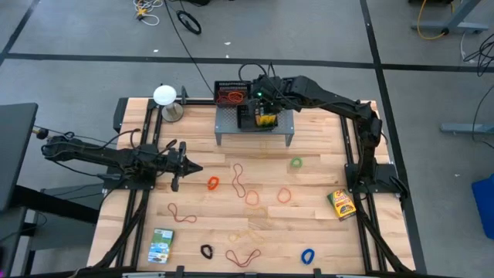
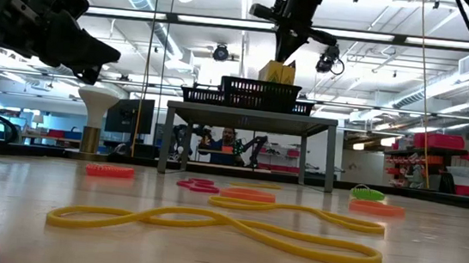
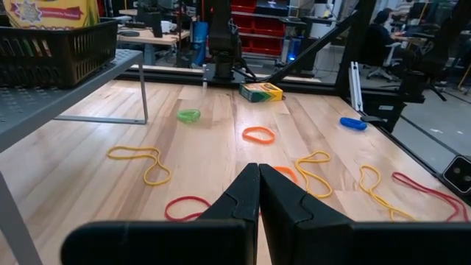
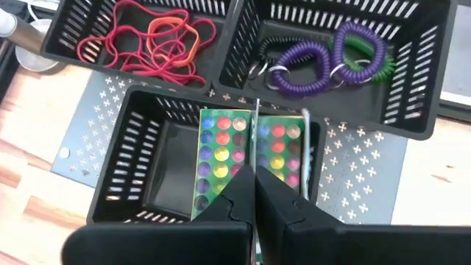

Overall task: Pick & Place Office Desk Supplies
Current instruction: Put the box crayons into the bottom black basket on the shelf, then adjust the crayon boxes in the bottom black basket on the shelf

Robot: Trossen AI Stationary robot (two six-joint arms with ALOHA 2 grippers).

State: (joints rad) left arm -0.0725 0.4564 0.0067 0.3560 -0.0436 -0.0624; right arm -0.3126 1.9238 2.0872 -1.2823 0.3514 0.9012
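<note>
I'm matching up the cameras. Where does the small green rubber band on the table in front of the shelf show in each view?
High view: green rubber band, right of centre, near the grey shelf's right end.
Low view: right, beyond the shelf's right leg.
Left wrist view: left of centre.
Right wrist view: not in it.
Shared landmark: the grey shelf.

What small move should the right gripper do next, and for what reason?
Probably open the right gripper and let go: it is shut on the top edge of the crayon box, which already stands inside the black tray on the grey shelf.
</note>
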